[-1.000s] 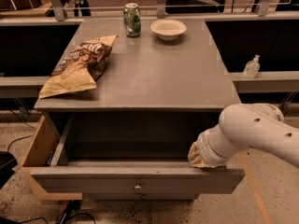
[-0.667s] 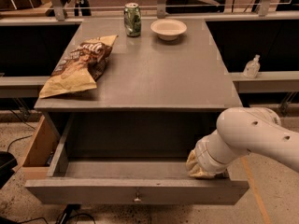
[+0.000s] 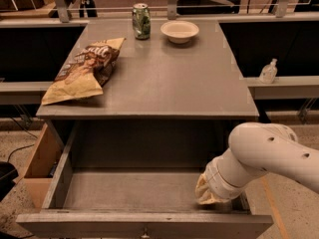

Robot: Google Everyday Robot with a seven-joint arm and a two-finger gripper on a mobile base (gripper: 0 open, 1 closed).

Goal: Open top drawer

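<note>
Grey cabinet top [image 3: 164, 78]: bowl [image 3: 179, 31], can [image 3: 141, 20]; top drawer [image 3: 129, 192] pulled out, gripper [image 3: 212, 192] inside front corner, grip unclear.

Wide grey wooden top drawer [image 3: 134, 193]: front was cut off below.
Gripper [image 3: 208, 192]: was largely hidden behind the white arm [image 3: 269, 156], in the drawer's front right corner.

Cream claw [image 3: 210, 192] in the grey top drawer [image 3: 124, 190], white arm [image 3: 271, 156], green can [image 3: 141, 21], tan-and-brown chip bag [image 3: 82, 72].
</note>
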